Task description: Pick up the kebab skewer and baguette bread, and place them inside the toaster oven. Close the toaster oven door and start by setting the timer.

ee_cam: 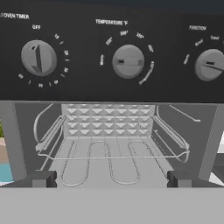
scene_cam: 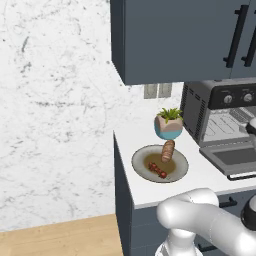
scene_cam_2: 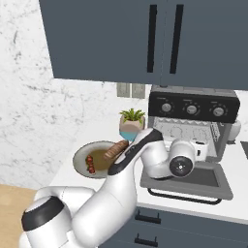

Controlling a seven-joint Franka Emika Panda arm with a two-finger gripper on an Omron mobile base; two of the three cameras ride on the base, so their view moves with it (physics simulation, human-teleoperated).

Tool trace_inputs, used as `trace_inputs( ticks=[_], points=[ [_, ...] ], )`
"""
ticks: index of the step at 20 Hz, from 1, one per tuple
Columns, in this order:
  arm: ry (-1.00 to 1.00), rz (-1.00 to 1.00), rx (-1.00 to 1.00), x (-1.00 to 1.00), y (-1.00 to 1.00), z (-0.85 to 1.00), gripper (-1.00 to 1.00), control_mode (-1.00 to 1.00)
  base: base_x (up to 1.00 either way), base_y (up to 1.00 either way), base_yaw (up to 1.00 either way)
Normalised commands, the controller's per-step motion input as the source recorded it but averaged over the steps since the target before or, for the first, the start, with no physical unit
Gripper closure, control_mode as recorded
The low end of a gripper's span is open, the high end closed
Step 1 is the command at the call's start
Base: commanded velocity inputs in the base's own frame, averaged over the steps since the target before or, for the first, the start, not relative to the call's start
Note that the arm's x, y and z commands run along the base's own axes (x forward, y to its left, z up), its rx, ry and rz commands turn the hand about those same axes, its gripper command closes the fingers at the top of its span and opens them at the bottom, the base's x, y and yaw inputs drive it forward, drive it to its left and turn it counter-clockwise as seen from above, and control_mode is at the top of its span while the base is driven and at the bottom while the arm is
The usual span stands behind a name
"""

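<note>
Overhead, dark blue cabinets (scene_cam_2: pixel 145 38), marble wall (scene_cam: pixel 50 100).

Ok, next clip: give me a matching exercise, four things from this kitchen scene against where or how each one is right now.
Things:
1. kebab skewer
2. toaster oven door
3. gripper
4. potted plant

States:
A. dropped open, flat
B. open, facing the oven's wire rack
C. on the plate beside the baguette bread
D. on the counter between plate and toaster oven

Pairs: 1-C, 2-A, 3-B, 4-D
</note>
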Motion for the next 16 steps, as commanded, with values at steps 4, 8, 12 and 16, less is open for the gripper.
trace_inputs(
  ticks=[4, 8, 12, 16],
  points=[
    [-0.04, 0.0, -0.03, 0.02, 0.0, -0.21, -1.0, -1.0, 0.0, 0.0, 0.0],
    [-0.06, 0.0, -0.03, 0.0, 0.0, -0.17, -1.0, -1.0, 0.0, 0.0, 0.0],
    [-0.01, 0.0, -0.01, 0.0, 0.0, -0.05, -1.0, -1.0, 0.0, 0.0, 0.0],
    [0.0, 0.0, 0.0, 0.06, 0.04, 0.0, -1.0, -1.0, 0.0, 0.0, 0.0]
  ],
)
